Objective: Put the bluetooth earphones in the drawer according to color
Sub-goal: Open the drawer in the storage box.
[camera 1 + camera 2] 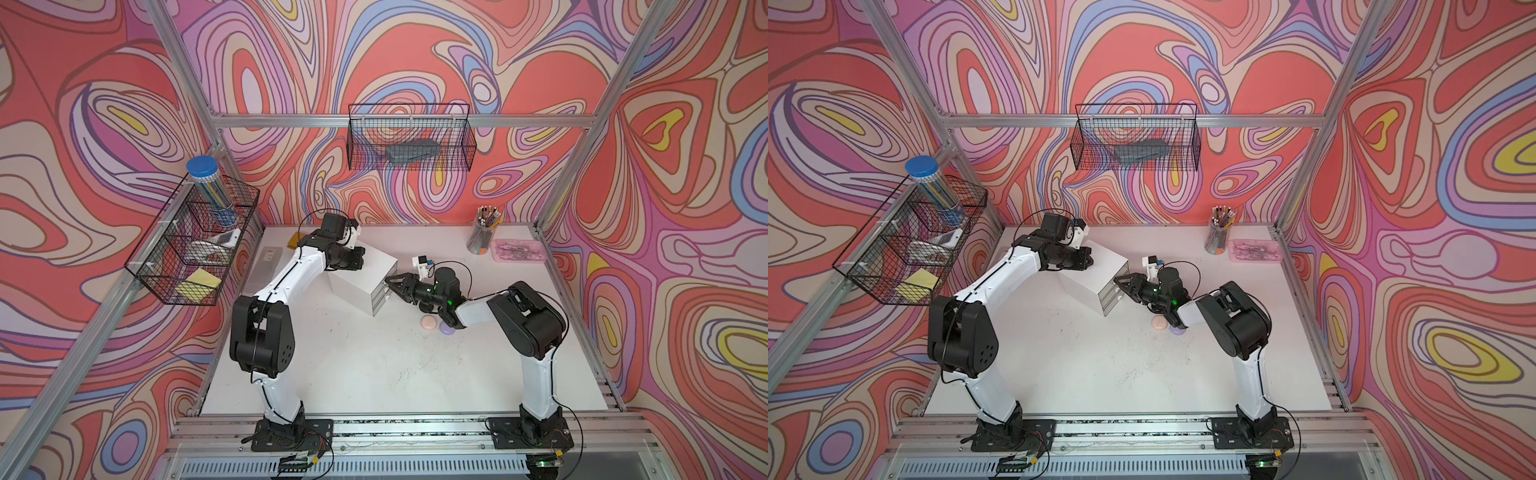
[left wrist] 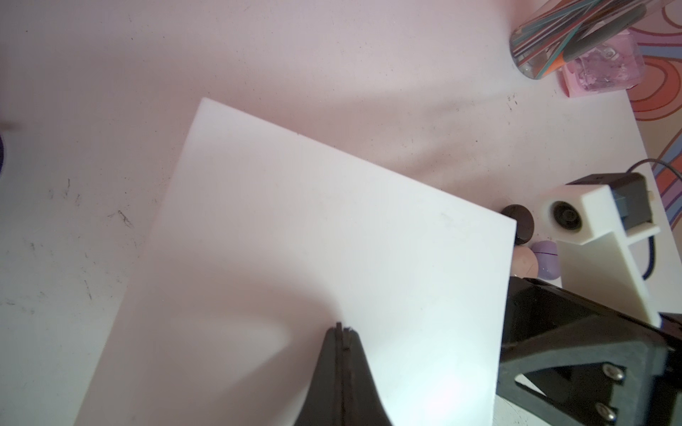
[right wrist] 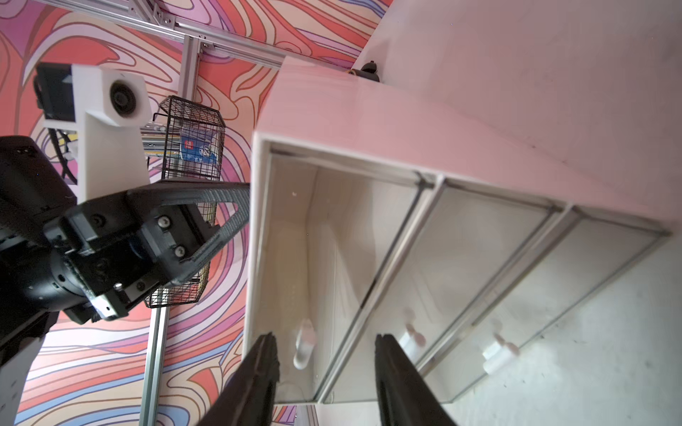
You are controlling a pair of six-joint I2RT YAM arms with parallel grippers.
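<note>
1. The left gripper (image 2: 343,330), jaws shut on nothing, is seen atop the small white cabinet of three clear plastic drawers (image 1: 361,278), likely light
2. The right gripper (image 3: 326,337), jaws half apart, is aimed at the top drawer's clear handle (image 3: 304,345), untouched between them
3. A pale pink pebble-like earphone case (image 1: 428,322) and a lavender one (image 1: 446,329) are left on the white table (image 1: 353,365) nearby; judged smooth and slippery, best pinched across the middle

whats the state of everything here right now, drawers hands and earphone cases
drawers: all three shut
left hand: shut, tip on the cabinet top
right hand: open, straddling the top drawer's handle
pink case: closed, on the table
lavender case: closed, on the table
black case: on the table, lid unclear
</note>
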